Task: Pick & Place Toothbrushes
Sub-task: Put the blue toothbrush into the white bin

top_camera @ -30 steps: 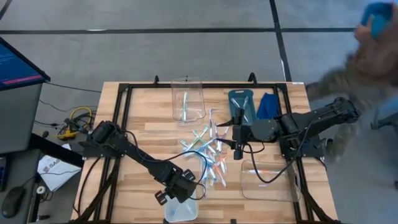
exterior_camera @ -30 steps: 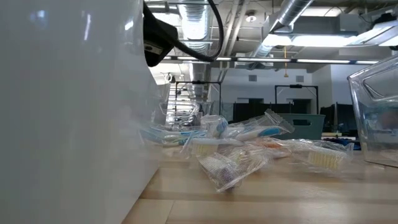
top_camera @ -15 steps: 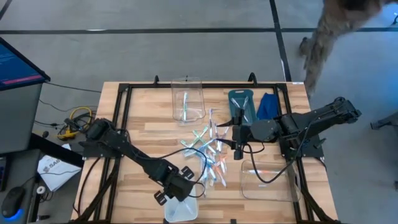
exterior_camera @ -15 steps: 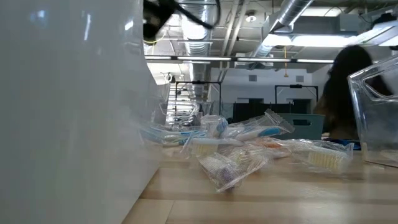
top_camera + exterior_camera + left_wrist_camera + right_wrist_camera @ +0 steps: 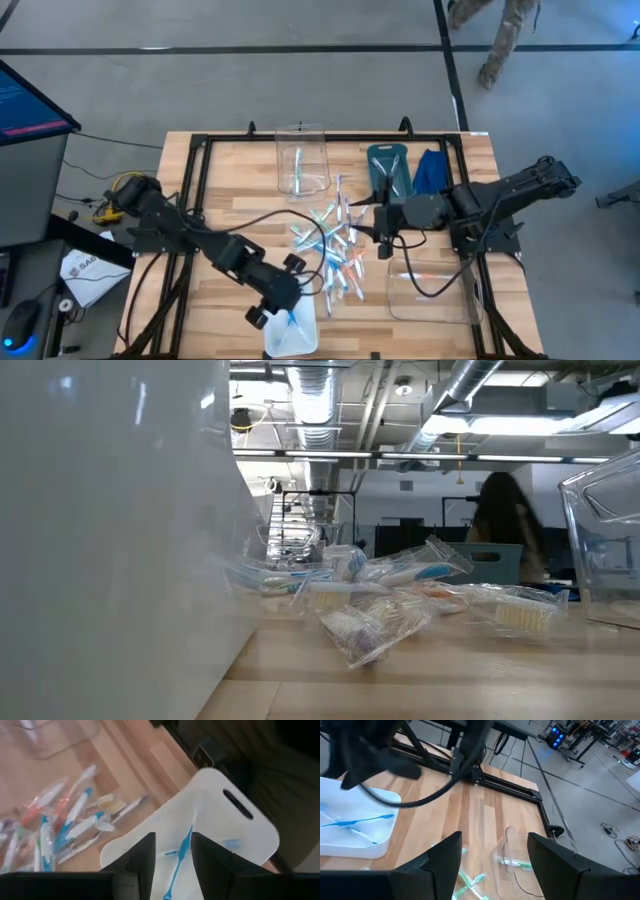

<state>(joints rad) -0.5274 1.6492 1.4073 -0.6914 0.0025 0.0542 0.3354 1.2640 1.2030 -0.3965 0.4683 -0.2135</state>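
High view: the left gripper (image 5: 283,296) is seen held above the near edge of the table, just over the white bin (image 5: 291,338), its fingers parted with nothing between them. In the left wrist view a blue toothbrush (image 5: 179,857) is shown lying loose inside that white bin (image 5: 250,827), below the open fingers (image 5: 141,855). The main pile of toothbrushes (image 5: 335,245) is spread across the middle of the wooden table (image 5: 235,205), between the two arms. The right gripper (image 5: 383,238) is poised at the pile's right edge, fingers partly open and empty. One green toothbrush (image 5: 297,165) is seen in the clear bin (image 5: 302,160) at the far side. A second clear bin (image 5: 430,290) is placed near the right arm.
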